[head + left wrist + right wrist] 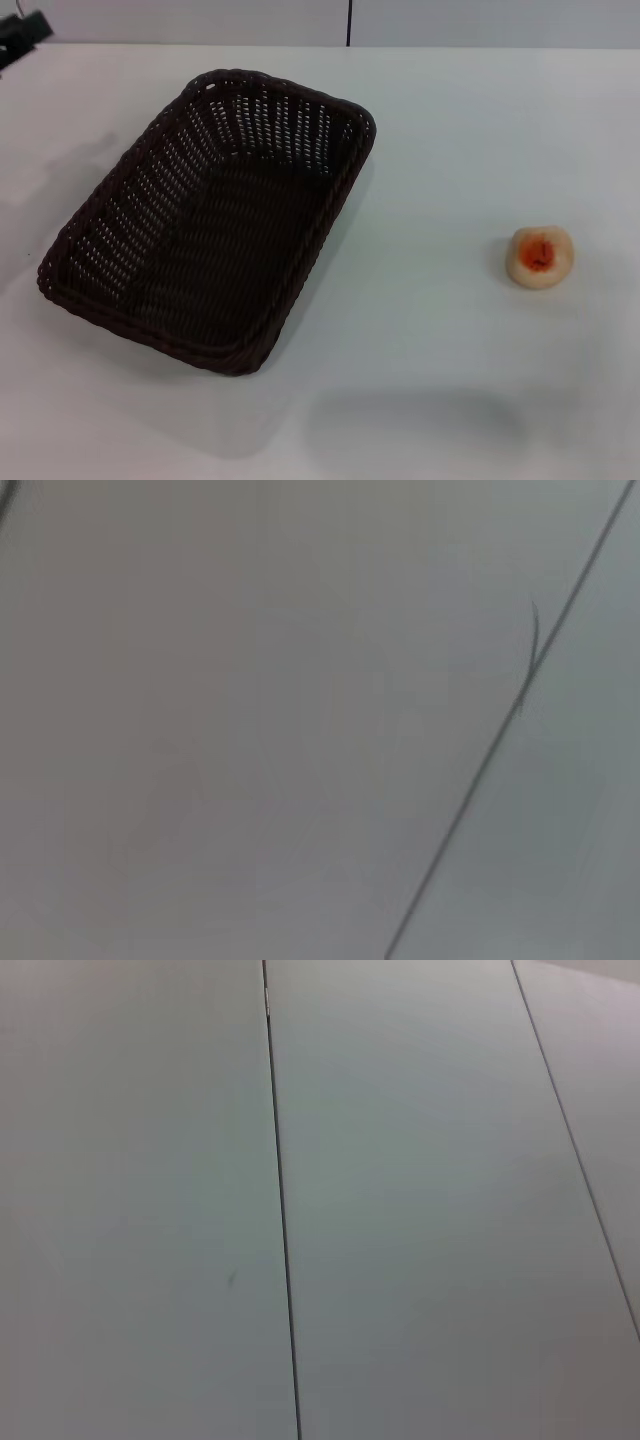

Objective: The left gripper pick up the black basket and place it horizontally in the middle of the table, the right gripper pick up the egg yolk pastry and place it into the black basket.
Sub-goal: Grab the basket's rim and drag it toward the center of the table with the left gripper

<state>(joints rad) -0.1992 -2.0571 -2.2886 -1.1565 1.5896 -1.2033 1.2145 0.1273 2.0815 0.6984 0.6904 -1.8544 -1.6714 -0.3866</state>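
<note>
The black basket (205, 220) lies on the white table (440, 150) at the left of the head view. It stands at a slant, its long side running from near left to far right, and it is empty. The egg yolk pastry (541, 256) sits alone on the table at the right, well apart from the basket. A black part of the left gripper (20, 35) shows at the far left corner, away from the basket. The right gripper is out of view. Both wrist views show only plain grey panels with thin seams.
The table's far edge meets a grey wall with a dark vertical seam (349, 22). A soft shadow (420, 425) falls on the near part of the table. Bare tabletop lies between the basket and the pastry.
</note>
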